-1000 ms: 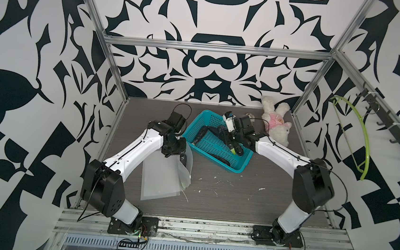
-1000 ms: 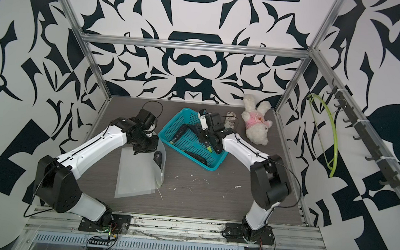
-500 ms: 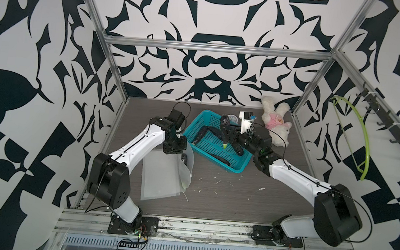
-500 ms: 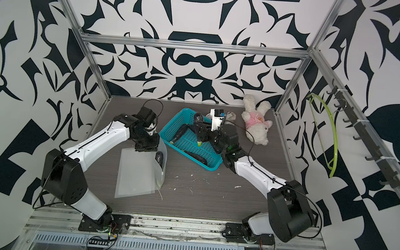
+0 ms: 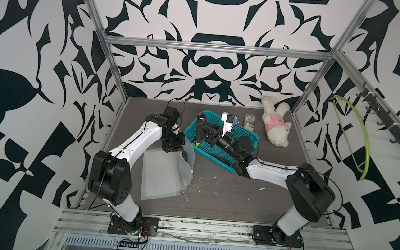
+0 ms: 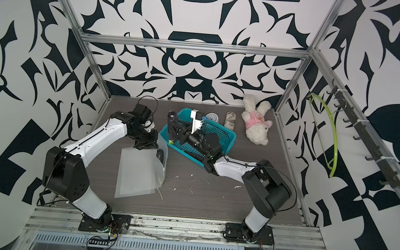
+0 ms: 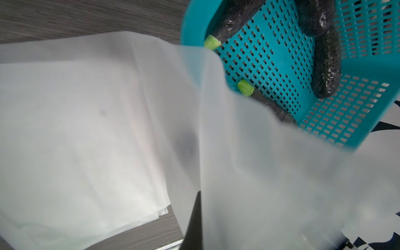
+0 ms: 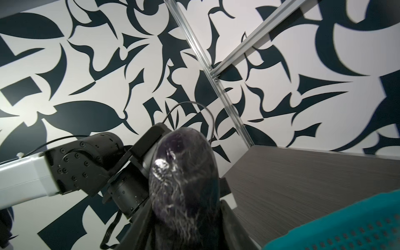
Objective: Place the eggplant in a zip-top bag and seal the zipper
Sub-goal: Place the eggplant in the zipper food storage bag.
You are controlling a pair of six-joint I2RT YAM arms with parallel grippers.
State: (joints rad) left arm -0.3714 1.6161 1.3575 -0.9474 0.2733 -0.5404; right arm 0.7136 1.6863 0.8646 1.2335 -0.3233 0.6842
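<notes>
A dark purple eggplant [image 8: 184, 184] with a green stem is gripped by my right gripper [image 8: 186, 227], which is shut on it. In both top views it hangs stem-down over the left end of the teal basket [image 5: 247, 134], eggplant [image 5: 199, 130] [image 6: 171, 128], right gripper [image 5: 205, 134] [image 6: 178, 132]. The translucent zip-top bag [image 5: 160, 176] [image 6: 135, 174] lies flat just left of the basket. My left gripper [image 5: 173, 148] [image 7: 201, 227] is shut on its edge and holds one flap [image 7: 281, 173] raised toward the basket.
More eggplants [image 7: 326, 65] lie in the basket. Behind it sit a small patterned object [image 5: 249, 121] and a white plush toy [image 5: 276, 127]. A green hanger [image 5: 356, 134] hangs on the right wall. White crumbs dot the table in front of the basket.
My right arm swung its elbow toward the front and lifted the eggplant out of the basket, turning it toward the bag. The left arm shifted slightly, still holding the bag's flap.
</notes>
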